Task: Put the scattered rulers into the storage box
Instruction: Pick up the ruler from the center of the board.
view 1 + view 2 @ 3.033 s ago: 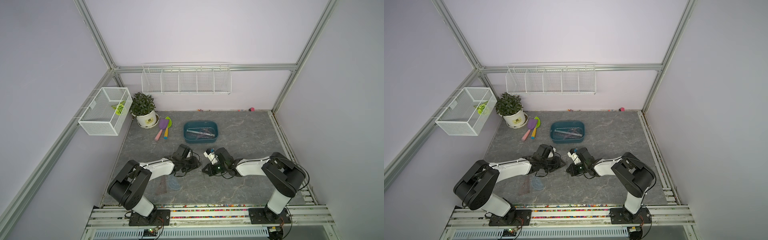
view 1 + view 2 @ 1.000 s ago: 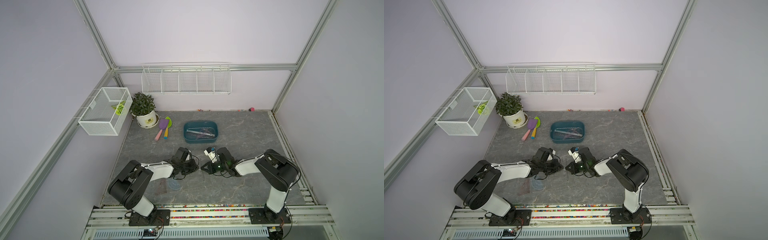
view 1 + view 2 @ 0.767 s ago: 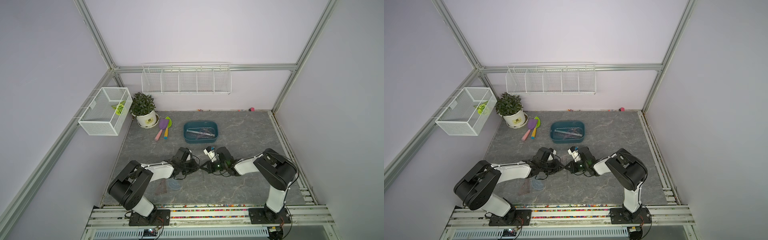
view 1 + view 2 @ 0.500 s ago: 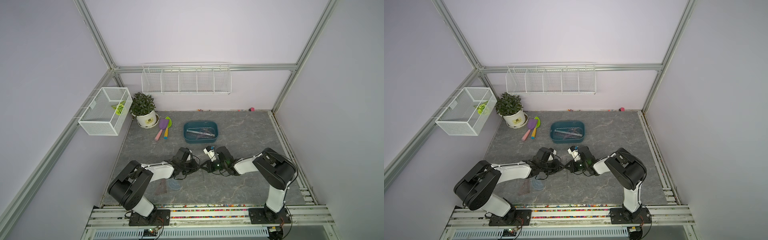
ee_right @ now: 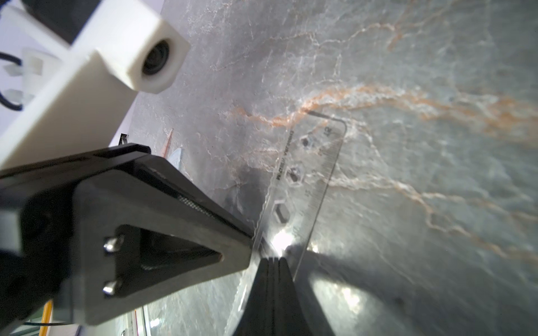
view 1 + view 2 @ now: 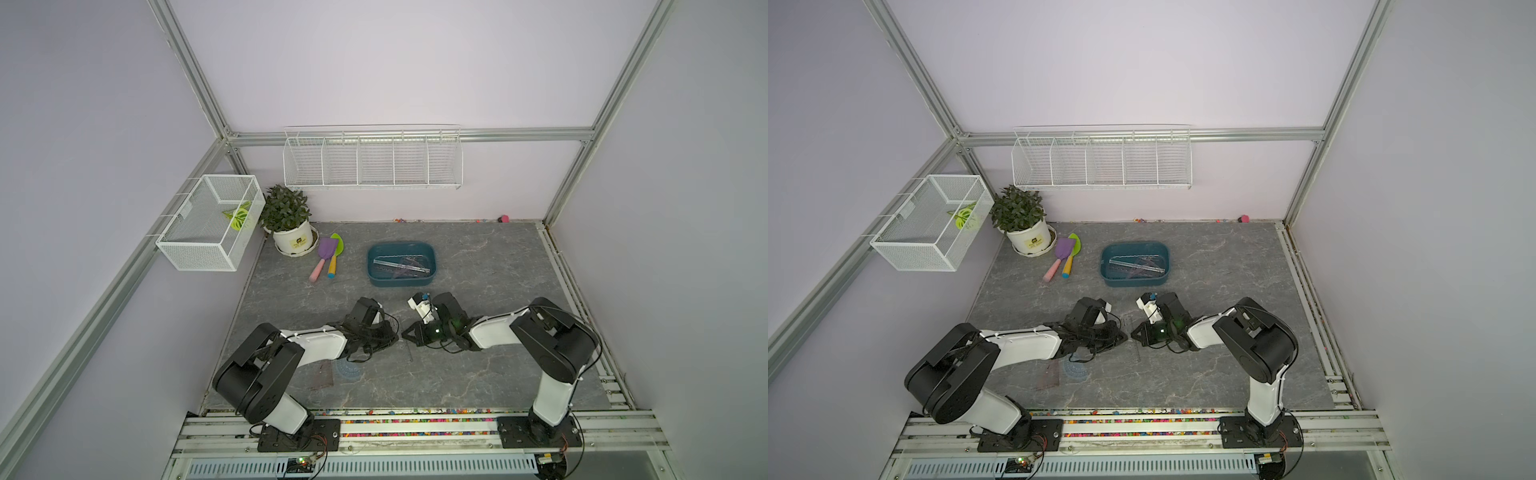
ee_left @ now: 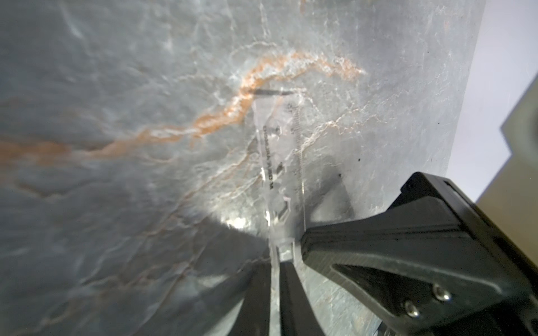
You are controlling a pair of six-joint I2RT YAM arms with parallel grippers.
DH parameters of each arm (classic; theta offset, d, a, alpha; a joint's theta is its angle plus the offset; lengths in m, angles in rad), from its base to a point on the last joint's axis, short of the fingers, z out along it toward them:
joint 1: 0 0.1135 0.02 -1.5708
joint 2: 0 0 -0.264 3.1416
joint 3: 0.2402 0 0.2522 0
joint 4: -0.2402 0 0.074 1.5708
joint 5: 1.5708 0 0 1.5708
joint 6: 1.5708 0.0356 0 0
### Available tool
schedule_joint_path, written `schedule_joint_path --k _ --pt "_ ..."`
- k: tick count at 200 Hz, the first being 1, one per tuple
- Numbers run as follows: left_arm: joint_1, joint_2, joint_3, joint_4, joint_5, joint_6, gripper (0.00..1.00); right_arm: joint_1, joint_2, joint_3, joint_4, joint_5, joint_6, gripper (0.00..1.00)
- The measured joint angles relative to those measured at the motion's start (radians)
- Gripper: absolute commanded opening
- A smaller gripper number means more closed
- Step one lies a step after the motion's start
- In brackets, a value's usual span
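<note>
On the desk [image 7: 116, 203] a thin, stiff, likely slick ruler [image 7: 281, 163] is pinched endwise by left jaws — right jaws pressed together.

A lab robot cell: aluminium frame [image 6: 519, 134], plain lilac walls [image 6: 374, 62], base rail [image 6: 415, 432].

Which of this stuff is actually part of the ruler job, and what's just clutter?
Job: storage box, rulers already inside it, clear straight ruler, brownish triangle, bluish protractor.
Clutter: toy shovels, potted plant, mesh basket, wire rack.
</note>
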Motion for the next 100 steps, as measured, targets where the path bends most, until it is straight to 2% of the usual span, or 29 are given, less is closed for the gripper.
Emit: schedule_joint_path --k 51,100 --pt "0.000 0.002 -0.002 0.005 0.007 0.000 0.14 0.000 -0.038 0.000 -0.093 0.016 0.002 0.02" --pt "0.000 0.002 -0.002 0.006 0.008 0.000 0.14 0.000 -0.039 0.001 -0.102 0.015 0.002 0.02"
